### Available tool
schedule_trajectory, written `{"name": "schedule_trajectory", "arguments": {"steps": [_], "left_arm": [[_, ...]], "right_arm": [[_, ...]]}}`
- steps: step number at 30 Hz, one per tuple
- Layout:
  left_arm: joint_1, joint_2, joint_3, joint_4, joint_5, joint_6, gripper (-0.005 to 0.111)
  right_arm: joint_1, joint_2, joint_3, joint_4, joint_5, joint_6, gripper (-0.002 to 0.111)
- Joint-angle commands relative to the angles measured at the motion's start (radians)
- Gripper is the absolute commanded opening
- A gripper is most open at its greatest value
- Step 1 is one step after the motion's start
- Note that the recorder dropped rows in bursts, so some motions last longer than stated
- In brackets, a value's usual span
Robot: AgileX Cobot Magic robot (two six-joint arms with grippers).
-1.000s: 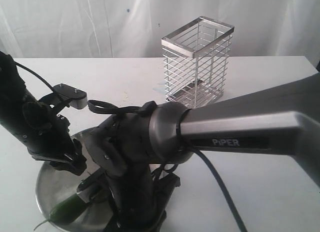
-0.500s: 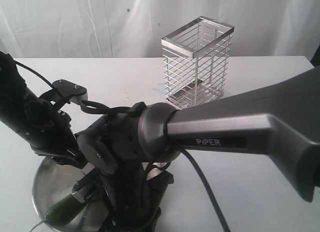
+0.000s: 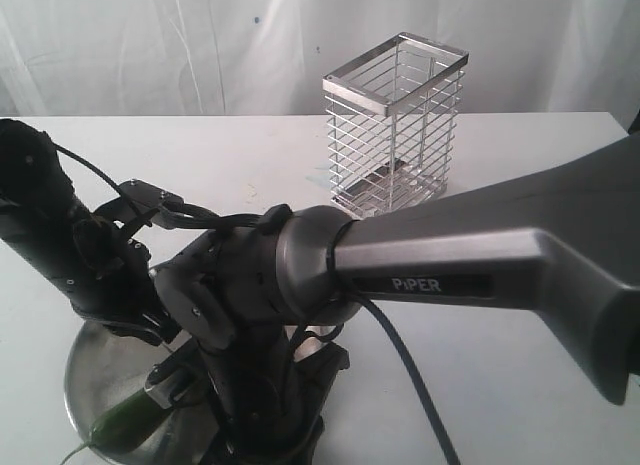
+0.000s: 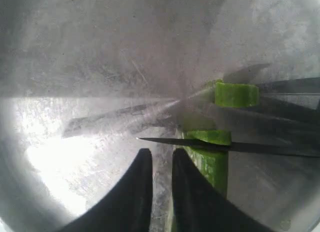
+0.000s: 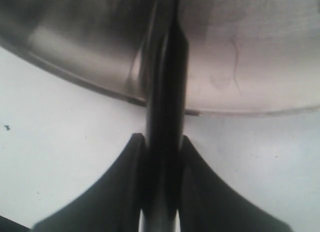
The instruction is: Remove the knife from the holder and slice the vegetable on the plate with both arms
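Observation:
The vegetable [image 4: 212, 164], a green pepper, lies on the steel plate [image 4: 100, 67] with a cut slice [image 4: 236, 94] just beyond it. The black knife [image 4: 250, 148] lies edge-on across the pepper's cut end. My left gripper [image 4: 159, 153] hovers over the plate with only a narrow gap between its jaws and nothing in it. One finger [image 4: 192, 192] sits beside and partly over the pepper. My right gripper [image 5: 162, 139] is shut on the knife's handle [image 5: 167, 102] at the plate's rim [image 5: 100, 87]. In the exterior view the pepper [image 3: 130, 417] shows at the front of the plate [image 3: 80, 375].
The wire holder [image 3: 395, 125] stands with a dark thing in its bottom at the back of the white table [image 3: 520, 145]. The right arm [image 3: 450, 255] stretches across the foreground and hides most of the plate. The left arm [image 3: 60, 245] leans in from the left.
The left gripper's jaws have narrowed from about half open to a slim gap. The left arm has shifted and lowered slightly toward the plate. The right arm settled left and then held still.

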Motion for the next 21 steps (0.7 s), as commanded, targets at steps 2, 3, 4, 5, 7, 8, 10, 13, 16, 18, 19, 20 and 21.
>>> {"name": "schedule_trajectory", "arguments": {"steps": [2,3,4,5,7,8,10,13,16,18,19,20,21], "left_arm": [[-0.002,0.0,0.005,0.0,-0.006,0.001,0.0],[-0.002,0.0,0.005,0.0,-0.007,0.001,0.0],[-0.002,0.0,0.005,0.0,-0.008,0.001,0.0],[-0.002,0.0,0.005,0.0,-0.008,0.001,0.0],[-0.002,0.0,0.005,-0.013,-0.009,0.001,0.0],[-0.002,0.0,0.005,-0.024,-0.009,0.008,0.0],[-0.002,0.002,0.005,-0.053,-0.009,0.04,0.0],[-0.002,0.014,0.005,-0.08,-0.009,0.075,0.0],[-0.002,0.044,0.005,-0.081,-0.009,0.075,0.0],[-0.002,0.062,0.005,-0.081,-0.014,0.075,0.0],[-0.002,0.072,0.005,-0.081,-0.019,0.075,0.0],[-0.002,0.081,0.005,-0.082,-0.024,0.075,0.0],[-0.002,0.091,0.005,-0.091,-0.028,0.077,0.0]], "right_arm": [[0.0,-0.004,-0.003,0.004,0.016,-0.017,0.0],[0.0,-0.004,-0.003,0.004,0.016,-0.017,0.0],[0.0,-0.004,-0.003,0.004,0.016,-0.017,0.0],[0.0,-0.004,-0.003,0.004,0.016,-0.017,0.0],[0.0,-0.004,-0.003,0.004,0.016,-0.017,0.0],[0.0,-0.004,-0.003,0.004,0.016,-0.017,0.0],[0.0,-0.004,-0.003,0.004,0.016,-0.017,0.0],[0.0,-0.004,-0.003,0.004,0.016,-0.017,0.0],[0.0,-0.004,-0.003,0.004,0.016,-0.017,0.0],[0.0,-0.004,-0.003,0.004,0.016,-0.017,0.0],[0.0,-0.004,-0.003,0.004,0.016,-0.017,0.0],[0.0,-0.004,-0.003,0.004,0.016,-0.017,0.0],[0.0,-0.004,-0.003,0.004,0.016,-0.017,0.0]]}}
